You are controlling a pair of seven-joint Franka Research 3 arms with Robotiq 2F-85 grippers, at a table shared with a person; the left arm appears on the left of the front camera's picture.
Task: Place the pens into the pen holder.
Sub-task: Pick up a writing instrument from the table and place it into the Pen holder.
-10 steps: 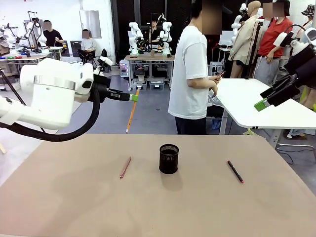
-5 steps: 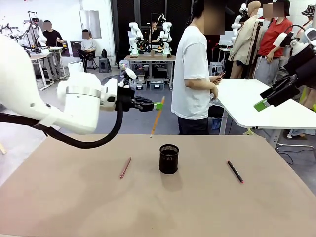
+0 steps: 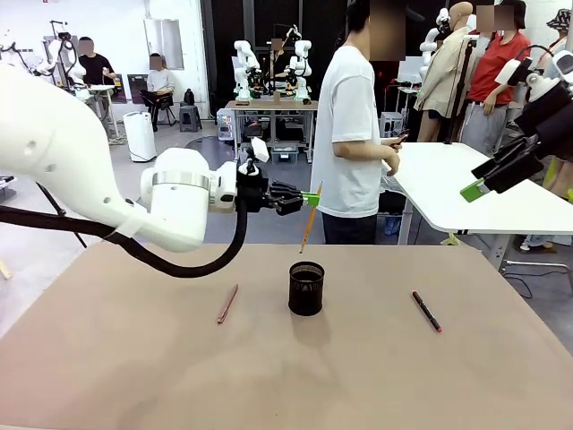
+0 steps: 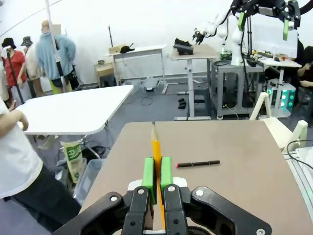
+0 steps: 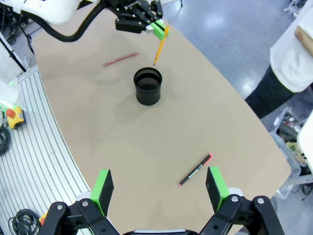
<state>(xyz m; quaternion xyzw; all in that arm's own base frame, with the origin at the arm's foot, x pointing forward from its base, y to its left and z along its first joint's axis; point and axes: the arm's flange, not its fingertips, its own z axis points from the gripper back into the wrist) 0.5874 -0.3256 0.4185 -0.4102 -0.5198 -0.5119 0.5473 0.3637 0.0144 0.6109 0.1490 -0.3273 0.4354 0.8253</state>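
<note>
**Pencil over the cup — not in yet**

The left pincer is clamped on a thin orange-yellow pencil with a sharp point. The pencil hangs nearly straight up and down, leaning a little. Its tip is just above the small round black wire-mesh cup, near the far rim, so I think it must drop down and a bit nearer. The right pincer is spread wide and holds nothing — it is high and well away. A slim red-brown pen and a black pen with a red tip lie flat on the smooth brown desk, one each side of the cup.
</note>
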